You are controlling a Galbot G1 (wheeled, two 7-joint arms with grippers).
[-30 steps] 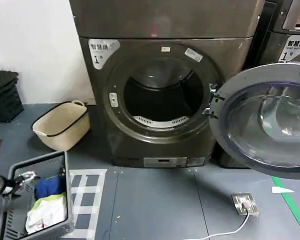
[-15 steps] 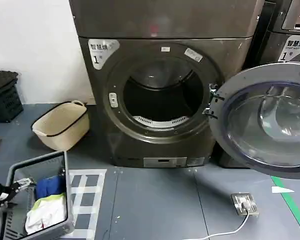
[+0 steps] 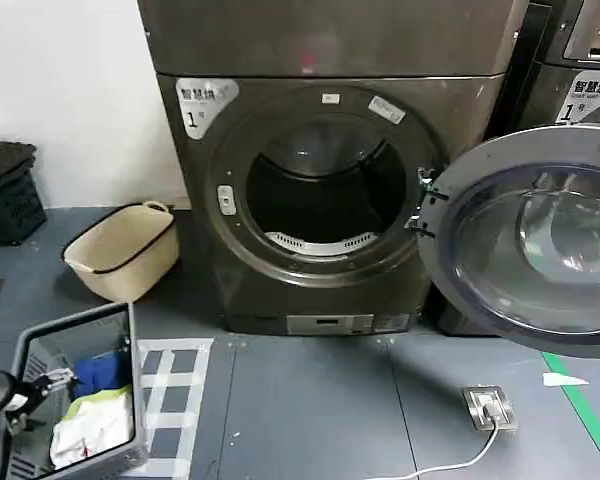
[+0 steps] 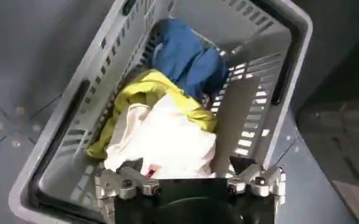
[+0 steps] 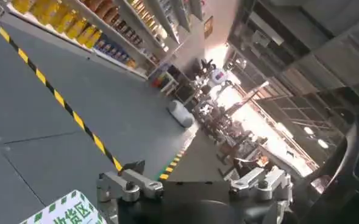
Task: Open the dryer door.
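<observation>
The dryer door (image 3: 540, 245) stands swung wide open to the right of the dark grey machine marked "1" (image 3: 320, 50), its grey inner side and glass facing me. The round drum opening (image 3: 325, 195) is exposed and dark inside. My left gripper (image 3: 42, 383) hangs low at the left, far from the door, over a grey laundry basket (image 3: 80, 328). In the left wrist view the left gripper (image 4: 188, 167) is open above the clothes, holding nothing. In the right wrist view the right gripper (image 5: 188, 167) is open and faces the room.
A beige tub (image 3: 125, 250) sits on the floor left of the machine, a black crate (image 3: 5, 195) farther left. The basket (image 4: 246, 115) holds blue, yellow and white clothes. A floor socket (image 3: 490, 405) with a cable lies below the door. A neighbouring machine (image 3: 580, 60) stands behind it.
My left gripper has drifted lower and nearer to me over the grey basket. The door and machine have not moved.
</observation>
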